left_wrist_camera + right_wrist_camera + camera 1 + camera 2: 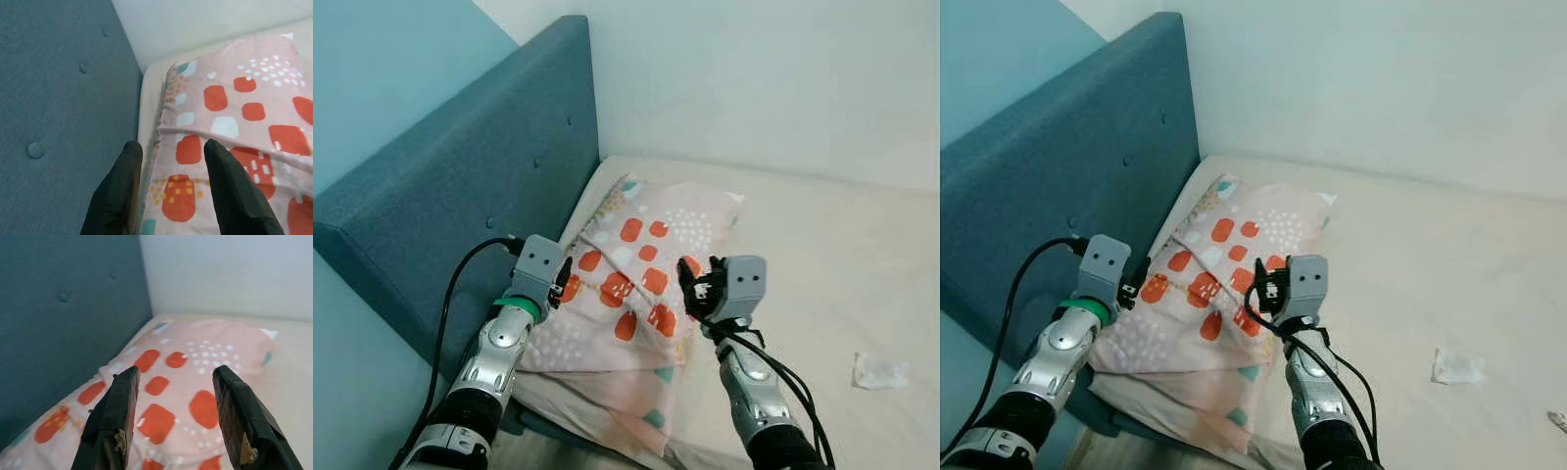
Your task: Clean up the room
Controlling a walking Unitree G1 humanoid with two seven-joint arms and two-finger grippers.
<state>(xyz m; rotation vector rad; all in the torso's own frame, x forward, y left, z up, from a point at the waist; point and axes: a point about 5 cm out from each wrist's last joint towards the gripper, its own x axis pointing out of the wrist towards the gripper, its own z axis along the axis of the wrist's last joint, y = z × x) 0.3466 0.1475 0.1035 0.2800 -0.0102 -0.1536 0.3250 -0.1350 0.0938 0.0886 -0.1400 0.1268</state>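
Note:
A pink pillow (636,264) printed with orange and white squares lies at the head of the bed, against the blue headboard (460,196). My left gripper (565,279) is open at the pillow's left edge; in the left wrist view its fingers (132,161) straddle that edge, one by the headboard and one over the fabric. Over the pillow's right side my right gripper (693,279) is open, with nothing between its fingers (122,401) and the pillow (195,367) below and ahead. A crumpled white tissue (879,372) lies on the mattress at the right.
The cream mattress (822,245) stretches to the right, up to the white wall (754,78). The padded headboard rises on the left, with a teal wall (372,78) behind it. A folded layer of the same pink fabric (626,392) sits under the pillow's near end.

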